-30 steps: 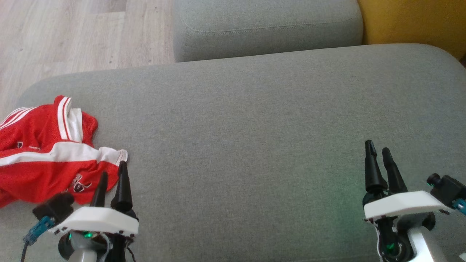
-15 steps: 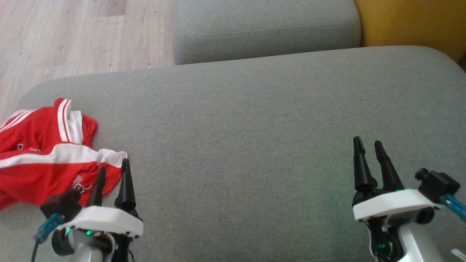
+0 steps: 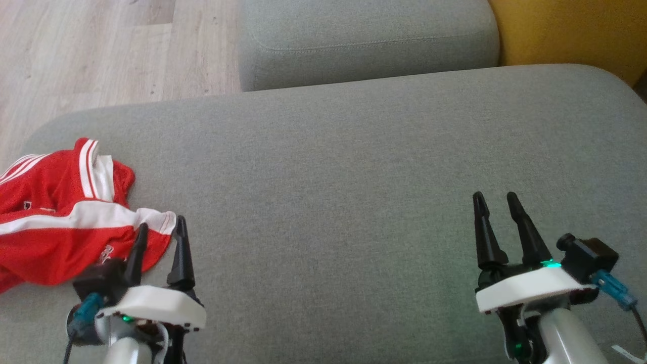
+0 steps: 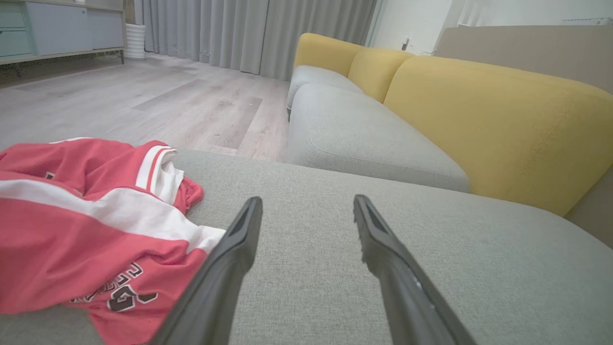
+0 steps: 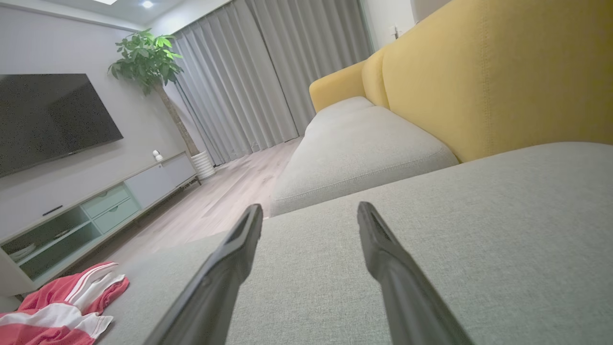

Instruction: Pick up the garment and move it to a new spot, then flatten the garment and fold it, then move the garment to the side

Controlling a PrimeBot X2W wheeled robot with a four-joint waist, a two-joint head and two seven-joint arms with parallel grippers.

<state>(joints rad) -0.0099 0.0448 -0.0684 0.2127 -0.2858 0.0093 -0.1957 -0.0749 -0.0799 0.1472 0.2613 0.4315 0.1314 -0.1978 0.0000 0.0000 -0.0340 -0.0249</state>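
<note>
The garment [image 3: 55,217], a red jersey with white bands and striped trim, lies crumpled at the left end of the grey sofa cushion [image 3: 328,177]. In the left wrist view the garment [image 4: 81,225] spreads to the left of the fingers, its dark lettering showing near the bottom. My left gripper [image 3: 160,226] is open, its fingertips at the garment's right edge, with nothing between them. My right gripper [image 3: 494,198] hovers open and empty over bare cushion far to the right. The right wrist view catches the garment [image 5: 62,306] at its lower left corner.
A second grey cushion [image 3: 364,40] lies beyond, with yellow backrests [image 4: 479,110] to the right. Wooden floor [image 3: 101,45] borders the cushion's far left side. A TV [image 5: 48,115], a low cabinet [image 5: 86,211] and a potted plant [image 5: 146,57] stand across the room.
The right gripper has shifted to the left over the cushion. The left gripper has edged slightly right and forward. The garment lies as before.
</note>
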